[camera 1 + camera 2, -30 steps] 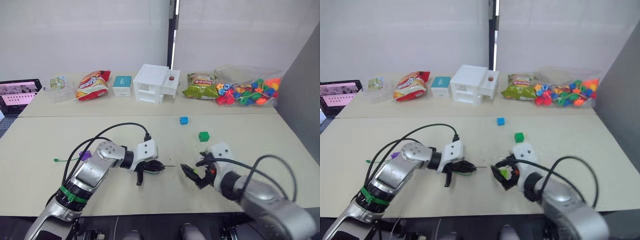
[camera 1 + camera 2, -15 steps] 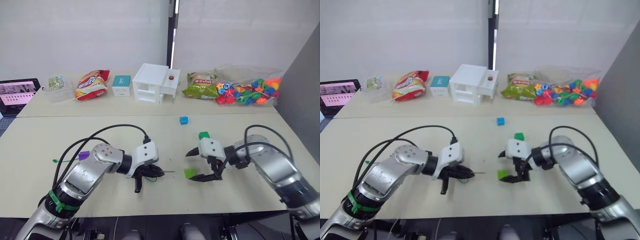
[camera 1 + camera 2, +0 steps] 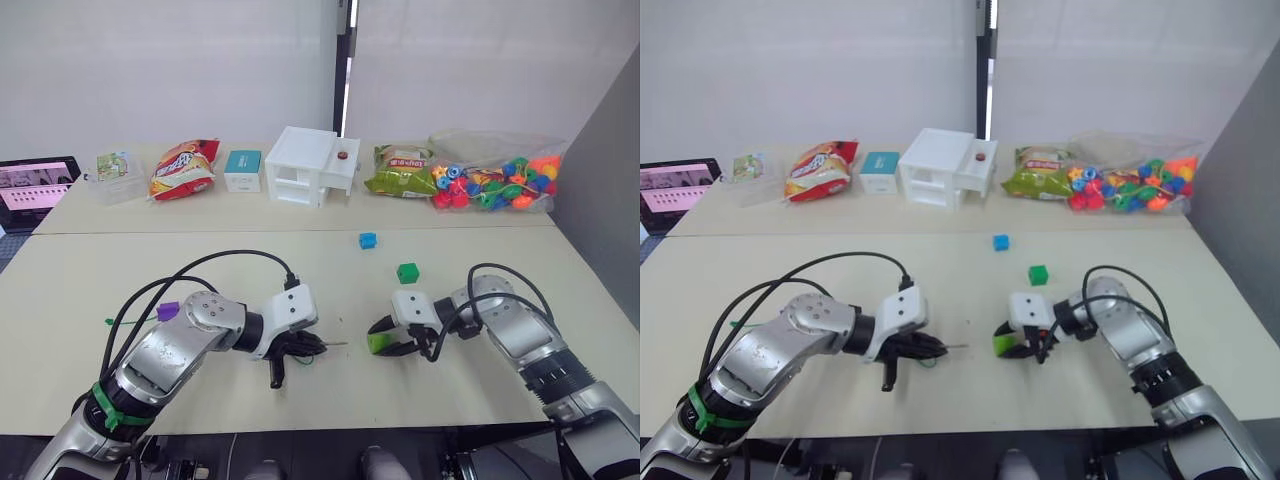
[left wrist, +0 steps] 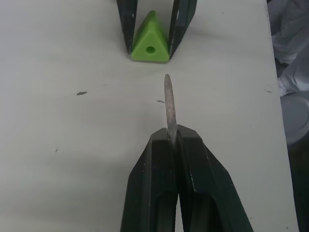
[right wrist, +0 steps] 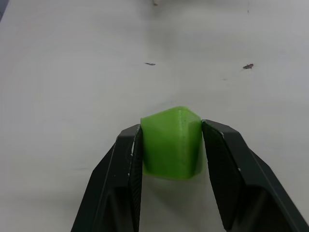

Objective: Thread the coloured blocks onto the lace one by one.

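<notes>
My left gripper (image 4: pixel 173 138) is shut on the lace's stiff tan tip (image 4: pixel 168 104), which points across the table at the light green block (image 5: pixel 171 142). That block rests on the table between the fingers of my right gripper (image 3: pixel 377 339), which press on both of its sides. A hole in the block faces the tip. The green lace (image 3: pixel 126 321) trails off to the left, where a purple block (image 3: pixel 168 311) sits. Farther back on the table lie a dark green block (image 3: pixel 407 272) and a blue block (image 3: pixel 367 240).
Along the table's far side stand a white drawer unit (image 3: pixel 312 165), two snack bags (image 3: pixel 185 168) (image 3: pixel 400 172), a teal box (image 3: pixel 244 170) and a clear bag of coloured beads (image 3: pixel 495 183). A laptop stands far left. A grey panel (image 3: pixel 600 190) borders the right.
My right gripper's fingers stood wide open around the light green block and have now closed onto it. The left gripper has kept the lace tip pointed at the block.
</notes>
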Available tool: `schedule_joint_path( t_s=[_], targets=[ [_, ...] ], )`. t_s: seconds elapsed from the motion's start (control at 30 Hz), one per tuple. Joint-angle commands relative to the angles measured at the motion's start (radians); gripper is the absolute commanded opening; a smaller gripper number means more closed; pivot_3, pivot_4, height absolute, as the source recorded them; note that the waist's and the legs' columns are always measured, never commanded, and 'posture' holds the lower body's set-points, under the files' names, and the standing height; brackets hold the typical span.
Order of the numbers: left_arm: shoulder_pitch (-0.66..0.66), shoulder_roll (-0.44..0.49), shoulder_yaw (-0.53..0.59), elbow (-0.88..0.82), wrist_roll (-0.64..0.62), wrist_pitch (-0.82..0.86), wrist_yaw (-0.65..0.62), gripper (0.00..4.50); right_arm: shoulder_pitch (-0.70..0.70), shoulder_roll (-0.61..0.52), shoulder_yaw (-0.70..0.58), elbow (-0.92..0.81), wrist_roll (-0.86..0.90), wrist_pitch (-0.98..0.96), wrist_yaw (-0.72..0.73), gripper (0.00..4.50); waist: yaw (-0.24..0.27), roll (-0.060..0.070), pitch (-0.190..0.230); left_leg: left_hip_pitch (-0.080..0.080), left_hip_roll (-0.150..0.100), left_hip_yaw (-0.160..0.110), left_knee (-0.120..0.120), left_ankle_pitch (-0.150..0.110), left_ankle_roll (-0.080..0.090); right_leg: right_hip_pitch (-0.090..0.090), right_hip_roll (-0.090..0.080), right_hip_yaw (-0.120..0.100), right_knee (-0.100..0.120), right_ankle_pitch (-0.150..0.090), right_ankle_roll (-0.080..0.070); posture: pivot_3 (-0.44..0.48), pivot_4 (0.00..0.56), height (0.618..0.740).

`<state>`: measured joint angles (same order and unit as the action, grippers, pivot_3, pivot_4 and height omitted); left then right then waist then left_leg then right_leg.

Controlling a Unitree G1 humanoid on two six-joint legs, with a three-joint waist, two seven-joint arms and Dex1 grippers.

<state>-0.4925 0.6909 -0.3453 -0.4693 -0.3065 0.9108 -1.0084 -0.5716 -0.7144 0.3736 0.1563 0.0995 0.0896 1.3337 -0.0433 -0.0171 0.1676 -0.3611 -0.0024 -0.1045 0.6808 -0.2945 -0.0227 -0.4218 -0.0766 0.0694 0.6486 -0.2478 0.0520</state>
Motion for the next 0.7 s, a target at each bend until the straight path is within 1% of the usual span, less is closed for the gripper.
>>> schedule_joint_path(
  t_s=[0.03,0.13,0.27,0.43,0.53,0.7],
  targets=[
    [-0.025,0.016,-0.003,-0.03,-0.014,0.005,0.0,0.0,0.013,0.008,-0.029,-0.116,-0.006,0.093,-0.056,1.37,-0.002,0.0,0.0,0.0,0.0,0.0,0.0,0.0,0.0,0.0,0.0,0.0,0.0,0.0,0.0,0.0,0.15,0.74],
    [-0.061,0.013,-0.024,-0.014,-0.012,0.026,0.007,0.0,0.019,0.016,-0.014,-0.276,-0.006,0.264,-0.103,1.37,0.0,0.0,0.0,0.0,0.0,0.0,0.0,0.0,0.0,-0.001,0.0,0.0,0.001,0.0,0.0,0.0,0.15,0.74],
    [-0.105,0.018,-0.061,0.009,-0.008,0.035,-0.004,0.0,0.039,0.025,0.051,-0.362,-0.088,0.4,-0.169,1.37,0.002,0.0,0.0,-0.001,-0.001,0.0,0.0,0.0,0.0,0.0,0.0,0.0,0.0,0.0,0.0,0.0,0.15,0.74],
    [-0.138,0.039,-0.107,0.029,0.013,0.039,-0.005,0.0,0.061,0.011,0.1,-0.401,-0.13,0.436,-0.179,1.37,0.004,0.0,0.0,-0.001,0.0,0.0,0.0,0.0,0.0,0.0,0.0,0.0,0.0,0.0,0.0,0.0,0.15,0.74],
    [-0.147,0.047,-0.122,0.042,0.016,0.034,-0.007,0.0,0.064,0.011,0.101,-0.415,-0.127,0.456,-0.179,1.37,0.003,0.0,0.0,0.0,0.0,0.0,0.0,0.0,0.0,0.0,0.0,0.0,0.0,0.0,0.0,0.0,0.15,0.74],
    [-0.15,0.029,-0.141,0.075,0.032,0.01,0.007,0.0,0.063,0.013,0.102,-0.425,-0.123,0.475,-0.182,1.37,0.003,0.0,0.0,0.0,0.0,0.0,0.0,0.0,0.0,0.0,0.0,0.0,0.0,0.0,0.0,0.0,0.15,0.74]
  ],
)
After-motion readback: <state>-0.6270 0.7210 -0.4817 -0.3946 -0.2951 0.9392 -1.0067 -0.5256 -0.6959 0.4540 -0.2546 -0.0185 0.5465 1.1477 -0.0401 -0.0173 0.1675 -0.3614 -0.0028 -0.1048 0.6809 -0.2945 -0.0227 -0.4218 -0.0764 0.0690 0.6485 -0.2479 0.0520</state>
